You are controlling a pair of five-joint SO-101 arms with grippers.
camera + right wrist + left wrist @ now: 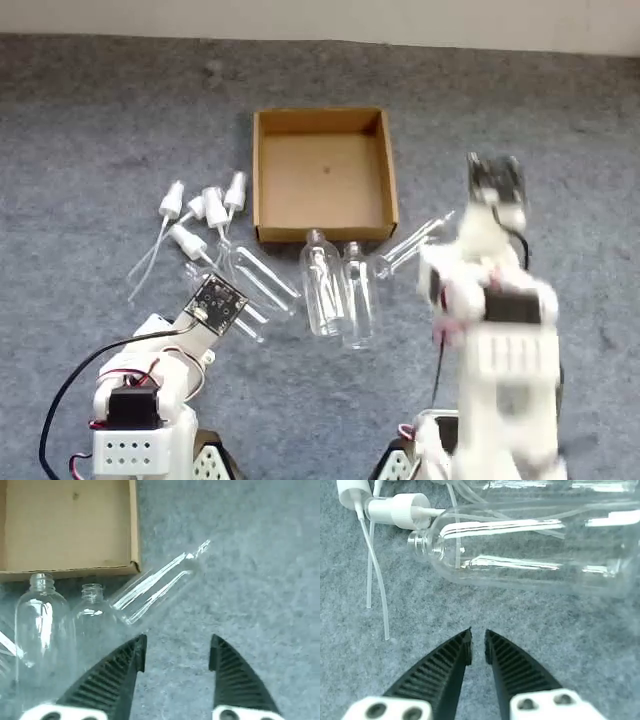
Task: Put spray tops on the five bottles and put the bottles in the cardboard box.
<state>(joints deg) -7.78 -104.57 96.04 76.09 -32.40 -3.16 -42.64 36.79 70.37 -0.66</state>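
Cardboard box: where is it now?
High view: the cardboard box sits open mid-table, spray tops to its left, bottles lying by its near wall.

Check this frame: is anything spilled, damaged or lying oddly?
Nothing looks damaged or spilled. The clear bottles lie on their sides, uncapped, along the near wall of the cardboard box, with a slanted bottle by its right corner. The spray tops sit in a loose heap to its left. That fits an unstarted task.

Clear bottles [323, 280], white spray tops [205, 212], brown cardboard box [268, 180], grey carpet [120, 110]
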